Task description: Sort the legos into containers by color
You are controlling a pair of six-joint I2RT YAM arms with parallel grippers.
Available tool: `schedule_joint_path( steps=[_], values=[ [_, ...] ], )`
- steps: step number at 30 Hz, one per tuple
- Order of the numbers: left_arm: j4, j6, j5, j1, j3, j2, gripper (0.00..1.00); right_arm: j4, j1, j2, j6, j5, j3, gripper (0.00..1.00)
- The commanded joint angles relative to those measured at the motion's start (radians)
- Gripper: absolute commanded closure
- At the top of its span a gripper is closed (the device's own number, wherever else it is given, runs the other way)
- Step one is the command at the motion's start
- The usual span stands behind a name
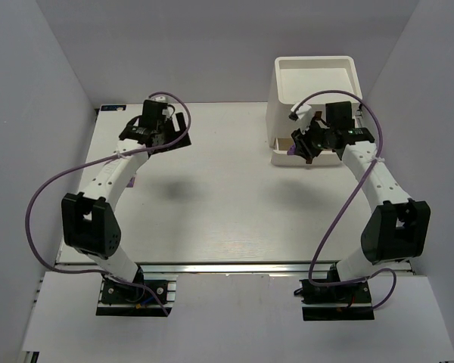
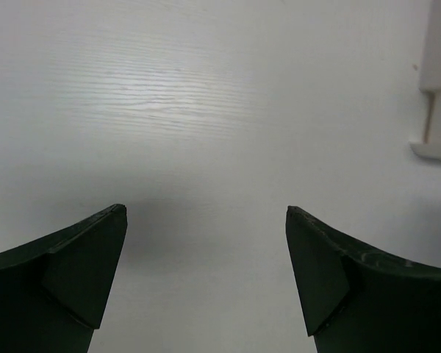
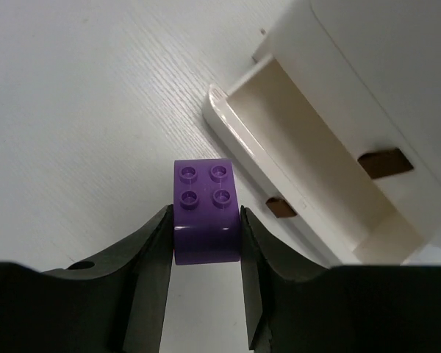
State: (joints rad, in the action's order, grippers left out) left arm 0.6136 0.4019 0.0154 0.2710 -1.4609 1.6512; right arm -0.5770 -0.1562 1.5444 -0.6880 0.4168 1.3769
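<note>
A purple lego (image 3: 204,209) with four studs is clamped between my right gripper's (image 3: 206,220) two fingers, well above the table. It sits beside the pulled-out bottom drawer (image 3: 301,169) of the white container unit (image 1: 314,94). In the top view the right gripper (image 1: 303,148) hangs at the unit's front left, and the lego (image 1: 293,151) shows as a purple spot. The unit's square top tray (image 1: 315,79) looks empty. My left gripper (image 2: 206,209) is open and empty over bare table, at the far left (image 1: 178,134). No green legos are in view.
Small brown handles (image 3: 281,208) mark the drawer fronts, with another handle (image 3: 384,163) on the drawer above. The unit's edge (image 2: 437,110) shows at the right of the left wrist view. White walls close in the table on three sides. Purple cables loop beside both arms.
</note>
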Motion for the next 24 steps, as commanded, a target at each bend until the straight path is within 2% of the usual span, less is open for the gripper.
schedule_joint_path(
  steps=[1, 5, 9, 14, 19, 24],
  values=[
    [0.109, 0.070, 0.292, -0.018, 0.017, -0.108, 0.02, 0.089, 0.001, 0.002, 0.258, -0.182, -0.006, 1.00],
    [0.147, 0.084, 0.394, -0.018, 0.048, -0.184, 0.02, 0.123, 0.004, 0.025, 0.395, -0.314, -0.019, 1.00],
    [0.155, 0.104, 0.492, -0.027, 0.094, -0.246, 0.02, 0.271, -0.002, 0.013, 0.484, -0.452, -0.104, 1.00],
    [0.189, 0.121, 0.581, -0.027, 0.148, -0.287, 0.02, 0.376, -0.011, 0.083, 0.590, -0.591, -0.105, 1.00],
    [0.193, 0.135, 0.603, -0.027, 0.210, -0.321, 0.02, 0.489, -0.016, 0.138, 0.619, -0.612, -0.111, 1.00],
    [0.183, 0.141, 0.620, -0.027, 0.244, -0.341, 0.02, 0.490, -0.017, 0.229, 0.647, -0.636, -0.050, 1.00]
  ],
)
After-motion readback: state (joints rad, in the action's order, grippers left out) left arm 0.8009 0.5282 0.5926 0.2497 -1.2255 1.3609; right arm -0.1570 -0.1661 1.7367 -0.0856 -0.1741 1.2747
